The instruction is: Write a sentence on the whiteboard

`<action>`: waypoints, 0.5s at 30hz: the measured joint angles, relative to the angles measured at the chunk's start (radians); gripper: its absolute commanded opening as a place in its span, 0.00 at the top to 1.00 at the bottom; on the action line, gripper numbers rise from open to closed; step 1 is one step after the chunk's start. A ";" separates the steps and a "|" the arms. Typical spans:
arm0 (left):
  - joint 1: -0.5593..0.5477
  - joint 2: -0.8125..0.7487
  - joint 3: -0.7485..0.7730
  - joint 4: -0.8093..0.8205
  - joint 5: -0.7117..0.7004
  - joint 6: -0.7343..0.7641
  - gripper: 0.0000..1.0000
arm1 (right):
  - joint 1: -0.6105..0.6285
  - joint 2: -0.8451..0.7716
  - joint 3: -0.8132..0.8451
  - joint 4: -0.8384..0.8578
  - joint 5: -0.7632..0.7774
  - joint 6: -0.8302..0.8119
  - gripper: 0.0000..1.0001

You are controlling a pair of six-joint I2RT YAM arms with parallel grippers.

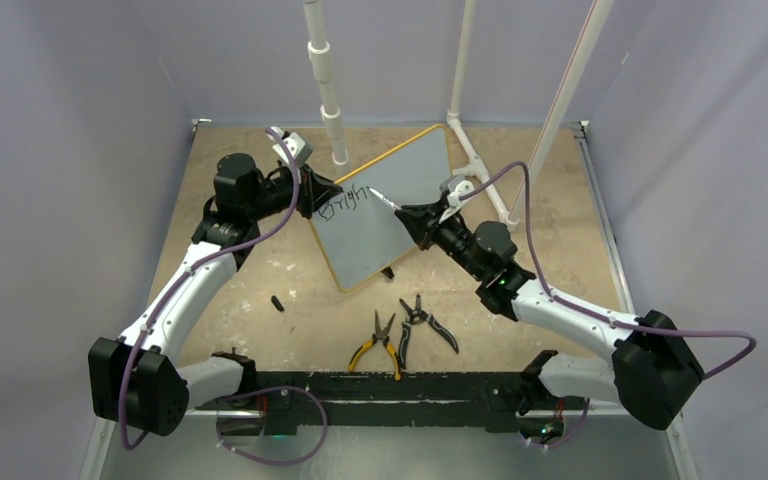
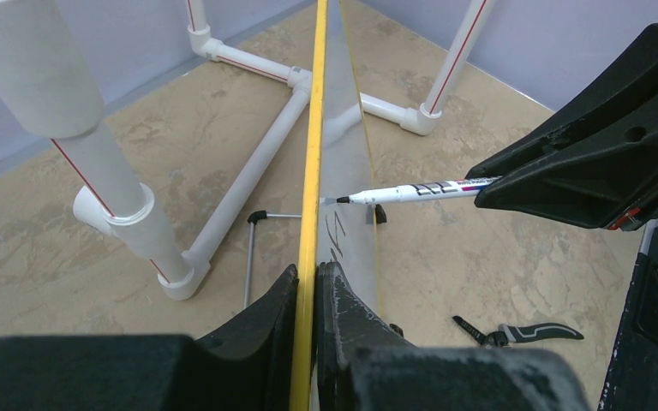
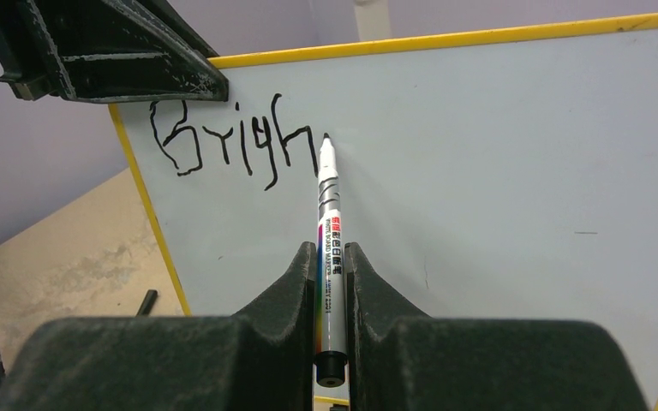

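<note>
Centre frame, the left gripper (image 1: 315, 197) pinches the whiteboard (image 1: 395, 185) by its rim; the right gripper (image 1: 412, 214), clamped on a marker (image 3: 326, 235), sets its tip after "Brigh" of the sentence (image 3: 253, 141); next, I reckon, a "t"

The whiteboard (image 1: 415, 170) is white with a yellow rim, and the sentence (image 3: 253, 141) on it is black. The marker (image 3: 329, 248) has a white barrel, a black tip and a rainbow stripe. The table (image 1: 310, 320) is mottled tan. The near pliers (image 1: 375, 345) have yellow handles. The pipes (image 2: 116, 184) are white with a thin red line.
</note>
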 measured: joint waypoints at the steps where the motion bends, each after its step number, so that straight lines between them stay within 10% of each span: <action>1: 0.000 0.000 0.000 0.000 -0.001 0.000 1.00 | 0.000 0.003 0.000 0.003 0.000 0.000 1.00; 15: 0.000 0.000 0.000 0.000 -0.006 0.000 1.00 | 0.000 0.005 0.001 0.000 0.043 0.014 1.00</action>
